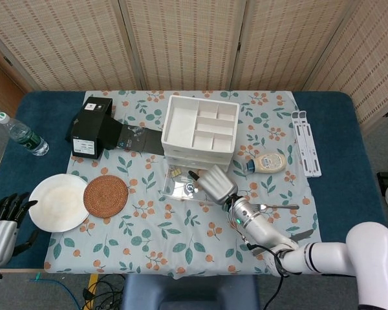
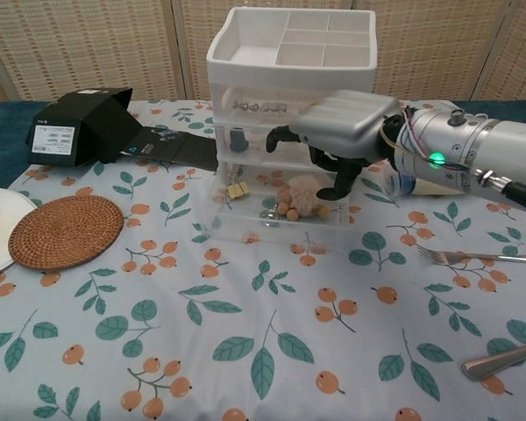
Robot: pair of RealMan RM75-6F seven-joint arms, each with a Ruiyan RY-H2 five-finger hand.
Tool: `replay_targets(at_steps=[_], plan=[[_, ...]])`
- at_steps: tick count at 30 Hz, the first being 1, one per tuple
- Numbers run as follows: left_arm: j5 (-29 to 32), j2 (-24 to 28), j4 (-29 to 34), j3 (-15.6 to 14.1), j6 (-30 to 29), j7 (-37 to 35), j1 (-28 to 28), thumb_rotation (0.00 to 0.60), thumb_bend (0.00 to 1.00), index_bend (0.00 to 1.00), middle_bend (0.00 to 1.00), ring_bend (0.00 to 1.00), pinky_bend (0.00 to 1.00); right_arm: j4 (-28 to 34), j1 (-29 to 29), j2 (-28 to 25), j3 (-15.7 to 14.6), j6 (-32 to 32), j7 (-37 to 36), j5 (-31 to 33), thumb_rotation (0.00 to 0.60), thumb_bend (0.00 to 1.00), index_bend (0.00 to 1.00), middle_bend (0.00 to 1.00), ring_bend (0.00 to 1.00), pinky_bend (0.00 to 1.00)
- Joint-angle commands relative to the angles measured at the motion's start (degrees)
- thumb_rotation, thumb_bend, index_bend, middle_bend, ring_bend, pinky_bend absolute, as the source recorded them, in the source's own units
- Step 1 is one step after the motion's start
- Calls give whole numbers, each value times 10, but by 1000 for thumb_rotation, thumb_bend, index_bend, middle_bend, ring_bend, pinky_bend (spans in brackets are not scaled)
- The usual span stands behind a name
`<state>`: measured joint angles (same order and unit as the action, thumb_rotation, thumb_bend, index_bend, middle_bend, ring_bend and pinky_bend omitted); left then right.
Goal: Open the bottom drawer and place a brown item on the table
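The white drawer unit (image 1: 200,132) (image 2: 289,88) stands at the table's middle. Its clear bottom drawer (image 1: 174,188) (image 2: 272,230) is pulled out. A fuzzy brown item (image 2: 300,197) with tan beads lies in the drawer's right part; the head view hides it under my right hand. My right hand (image 1: 215,183) (image 2: 337,132) hovers palm down over the open drawer. Its fingers (image 2: 342,180) hang down on either side of the brown item, apart and holding nothing. My left hand (image 1: 3,223) rests off the table's left front edge with fingers spread.
A black box (image 1: 90,126) (image 2: 74,127) sits at back left. A woven coaster (image 1: 106,196) (image 2: 66,230) and a white plate (image 1: 58,202) lie front left, a water bottle (image 1: 21,134) far left. A sauce bottle (image 1: 266,163), fork (image 2: 482,256) and another utensil (image 2: 504,358) lie right.
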<state>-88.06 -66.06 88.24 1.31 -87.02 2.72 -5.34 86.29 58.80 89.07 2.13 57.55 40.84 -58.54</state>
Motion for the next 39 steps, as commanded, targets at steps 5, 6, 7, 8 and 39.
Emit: replay_targets(at_steps=[5,6,7,8,39], plan=[[2,0,-4,0,-4,-6,5,600,318,204,121,71,92,-64,13,41,1,-14,35,-34,600,236,213,905,1000,1000],[2,0,-4,0,-5,-7,5,600,318,204,121,71,92,-72,14,46,2,-18,39,-35,600,236,217,906,1000,1000],[2,0,-4,0,-5,-8,6,600,318,204,121,71,92,-78,15,49,3,-22,41,-34,600,236,220,906,1000,1000],[2,1,-4,0,-5,-8,6,600,318,204,121,71,92,-83,15,52,4,-25,45,-34,600,236,223,906,1000,1000],[8,-1,-13,3,-2,-21,10,600,318,204,119,70,92,-236,28,123,-8,-88,121,-94,600,236,255,908,1000,1000]])
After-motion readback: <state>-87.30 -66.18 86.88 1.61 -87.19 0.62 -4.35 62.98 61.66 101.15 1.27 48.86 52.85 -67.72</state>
